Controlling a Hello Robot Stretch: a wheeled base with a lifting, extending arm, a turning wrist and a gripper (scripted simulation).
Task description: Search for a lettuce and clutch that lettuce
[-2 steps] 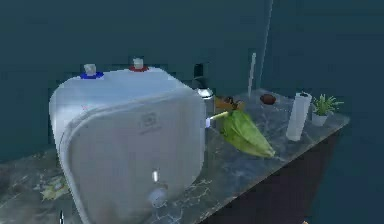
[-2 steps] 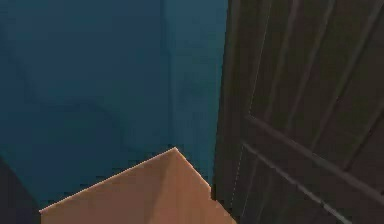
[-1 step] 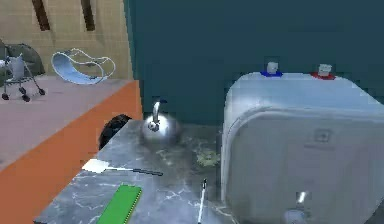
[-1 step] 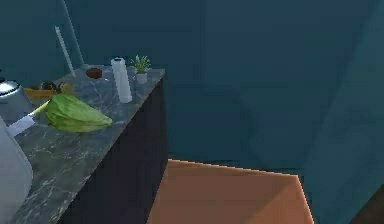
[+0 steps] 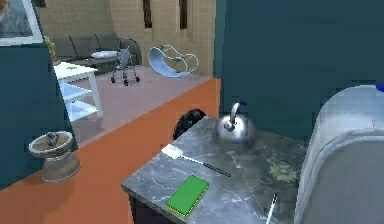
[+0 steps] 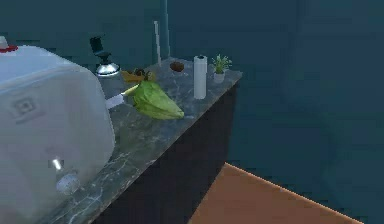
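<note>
Counter (image 6: 150, 145): right of the white appliance (image 6: 50, 110) lies the lettuce (image 6: 157, 101), paper roll (image 6: 200, 76) just beyond; I'd line the base up on it before reaching, and I cannot tell the claw's state.

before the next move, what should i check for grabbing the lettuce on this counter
1. Lettuce found: ok. The lettuce lies on the counter in the arm side view.
2. Top of the lettuce free: ok. Nothing lies on it.
3. Room around it: not ok. A pale object lies at its left edge, and the paper towel roll stands just beyond it.
4. White appliance out of the way: cannot tell. It sits close on the lettuce's left.
5. Gripper lined up with the lettuce: cannot tell.
6. Floor by the counter free for the base: ok.
</note>
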